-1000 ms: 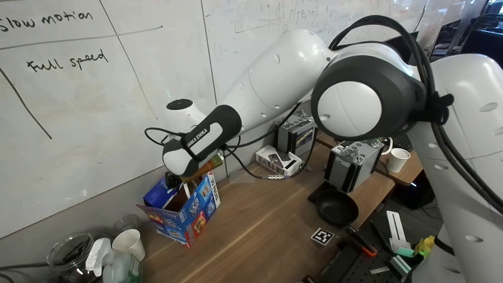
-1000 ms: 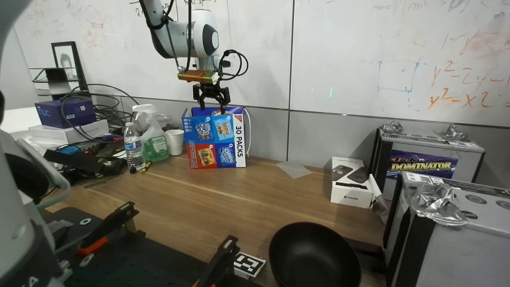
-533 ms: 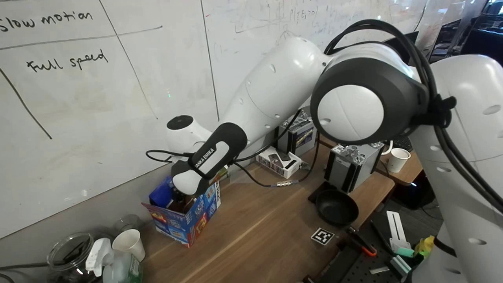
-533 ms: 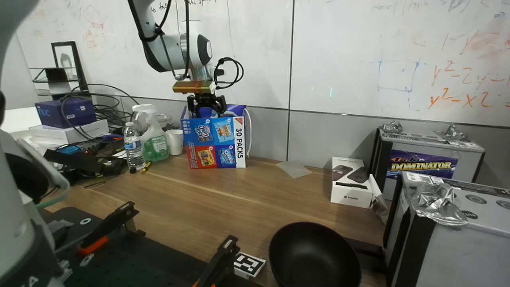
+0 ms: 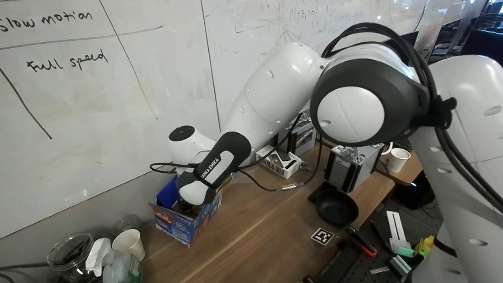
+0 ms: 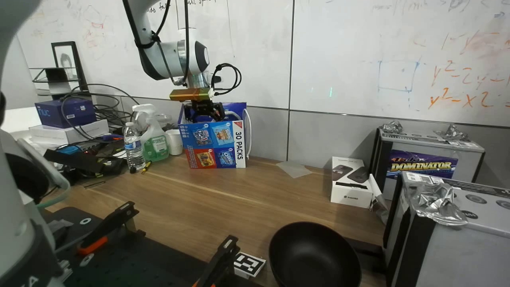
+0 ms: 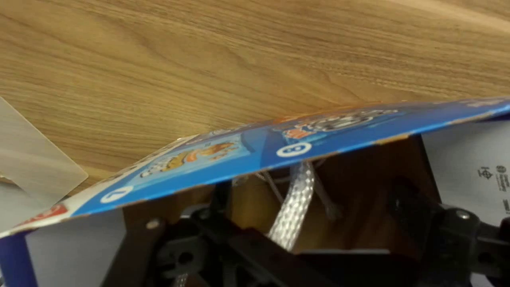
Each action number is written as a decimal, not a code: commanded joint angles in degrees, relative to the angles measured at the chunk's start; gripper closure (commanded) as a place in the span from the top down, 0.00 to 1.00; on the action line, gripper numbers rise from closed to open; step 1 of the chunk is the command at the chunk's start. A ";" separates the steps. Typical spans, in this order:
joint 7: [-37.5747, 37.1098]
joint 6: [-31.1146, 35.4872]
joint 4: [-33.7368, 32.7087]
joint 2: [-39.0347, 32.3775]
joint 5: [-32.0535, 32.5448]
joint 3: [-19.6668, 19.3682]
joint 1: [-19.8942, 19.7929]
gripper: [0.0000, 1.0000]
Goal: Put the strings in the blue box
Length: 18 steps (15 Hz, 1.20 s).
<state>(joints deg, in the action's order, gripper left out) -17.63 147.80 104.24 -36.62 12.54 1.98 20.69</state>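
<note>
Spread wide, the black fingers (image 7: 442, 229) reach into the mouth of the blue box (image 7: 223, 169) in the wrist view, a woven length of the strings (image 7: 295, 203) running through the gap between them. Thinner strings show in the dark interior behind; the fingertips are blurred, and whether any string touches them cannot be told. The wood grain of the desk (image 7: 199, 67) fills the top of the view.

In an exterior view, the box stands upright on the desk, "30 PACKS" printed along its edge, and the fingers dip behind its front panel, tips out of sight. Part of the strings arcs over the rim and hangs outside, at picture right. A cup (image 6: 175, 142), a spray bottle (image 6: 155, 145) and a water bottle (image 6: 134, 148) stand to the picture's left of the box; a phone carton (image 6: 350, 185) and a metal case (image 6: 450, 255) are at right.

In an exterior view, the white arm (image 5: 271, 90) slants down over the box, its end largely hiding the fingers. A whiteboard (image 5: 106, 118) above the desk carries the words "Slow motion" and "Full speed." A glass jar (image 5: 67, 255) stands near the spray bottle, and a black pan (image 5: 336, 207) sits near a marker card (image 5: 322, 236).
</note>
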 commanded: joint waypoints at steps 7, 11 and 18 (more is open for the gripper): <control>-7.81 4.99 -0.23 -2.27 6.40 -7.33 5.03 1.00; -13.94 7.02 -1.98 -5.81 6.71 -12.34 7.80 1.00; -14.12 3.81 -3.00 -8.72 6.14 -14.38 9.90 1.00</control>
<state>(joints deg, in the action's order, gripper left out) -31.02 153.36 102.96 -44.33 18.09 -11.75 29.27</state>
